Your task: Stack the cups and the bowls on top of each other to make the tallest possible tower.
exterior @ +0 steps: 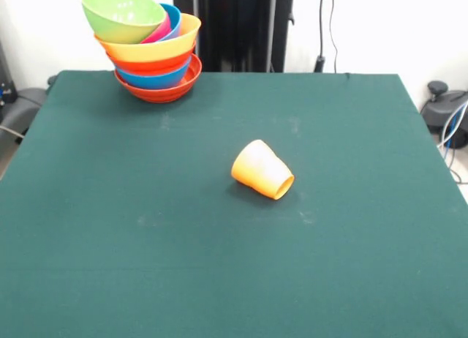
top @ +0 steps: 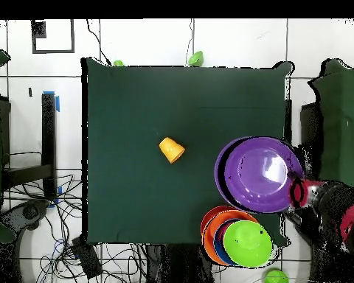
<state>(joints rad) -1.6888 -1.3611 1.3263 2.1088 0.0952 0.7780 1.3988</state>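
The jaws are pinching the large glossy purple plastic bowl (top: 257,174); only overhead shows it, by the red-black arm (top: 335,210). The small orange tumbler (exterior: 262,170) lies tipped mid-table; the nested bowl tower (exterior: 146,45) stands at a corner.

Counter (exterior: 219,265) w/ dark green cloth, fills most of front view. White wall (exterior: 380,31) behind; black cables (exterior: 325,27) hang down it right of centre. Overhead: white tiled floor (top: 150,40) w/ dark grout lines, tangle of cables (top: 43,221) at left, blue tape (top: 57,102) on floor.
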